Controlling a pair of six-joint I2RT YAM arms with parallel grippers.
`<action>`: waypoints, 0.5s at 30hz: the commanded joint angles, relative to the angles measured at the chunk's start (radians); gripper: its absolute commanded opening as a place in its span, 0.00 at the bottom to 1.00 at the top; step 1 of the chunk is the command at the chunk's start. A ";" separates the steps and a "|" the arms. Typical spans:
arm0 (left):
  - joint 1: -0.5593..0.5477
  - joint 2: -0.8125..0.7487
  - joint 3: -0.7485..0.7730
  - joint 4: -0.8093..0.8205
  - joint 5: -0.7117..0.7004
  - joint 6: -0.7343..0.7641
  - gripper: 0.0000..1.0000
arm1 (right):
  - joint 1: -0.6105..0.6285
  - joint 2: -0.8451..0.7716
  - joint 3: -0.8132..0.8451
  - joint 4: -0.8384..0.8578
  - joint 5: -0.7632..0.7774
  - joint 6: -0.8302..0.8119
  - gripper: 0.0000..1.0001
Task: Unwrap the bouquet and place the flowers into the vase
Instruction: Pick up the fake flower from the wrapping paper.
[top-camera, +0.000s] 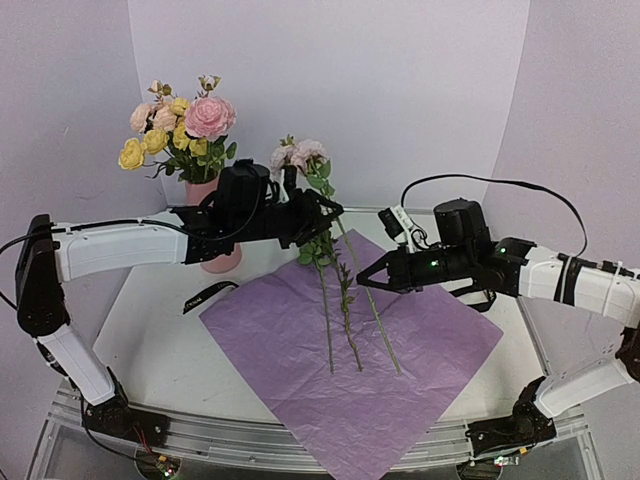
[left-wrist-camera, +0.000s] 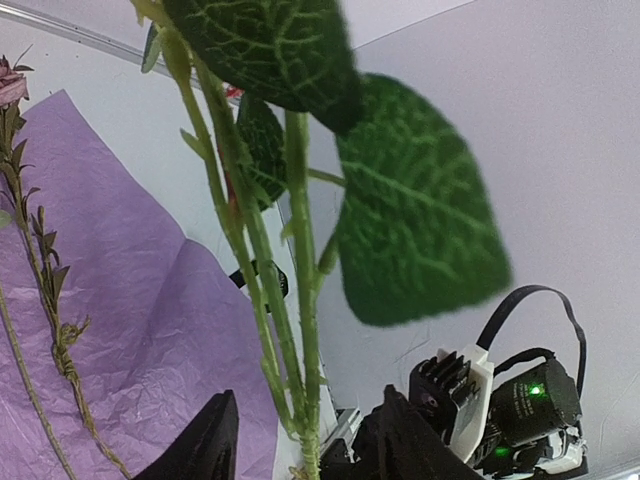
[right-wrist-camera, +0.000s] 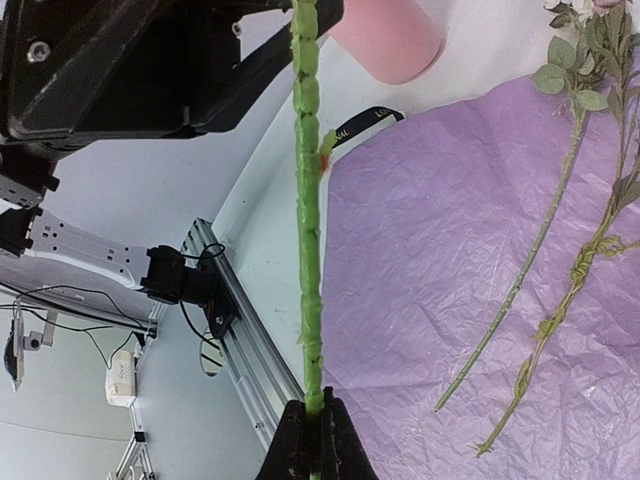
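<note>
Your right gripper (right-wrist-camera: 313, 415) is pinched shut on a green flower stem (right-wrist-camera: 308, 200). Your left gripper (left-wrist-camera: 310, 420), higher up, has its jaws apart around leafy stems. Below both lies purple paper (top-camera: 300, 340) on a white table (top-camera: 160, 340) between pale walls (top-camera: 400, 90). The pink vase (top-camera: 222, 262) stands behind the left arm. Both forearms reach inward, about level.

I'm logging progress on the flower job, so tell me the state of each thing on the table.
vase: upright, holding flowers
paper: unfolded, spread flat
ribbon: loose, lying at paper's edge
left tool: open around leafy stems
right tool: shut on long stem
two loose stems: lying on paper
</note>
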 joint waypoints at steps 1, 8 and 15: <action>-0.003 0.010 0.051 0.042 0.001 -0.010 0.44 | 0.007 -0.048 -0.010 0.044 -0.040 -0.003 0.00; -0.003 0.017 0.057 0.042 0.008 -0.014 0.29 | 0.007 -0.049 -0.014 0.044 -0.048 -0.004 0.00; -0.003 0.027 0.065 0.043 0.024 -0.016 0.16 | 0.013 -0.040 -0.020 0.045 -0.055 -0.003 0.00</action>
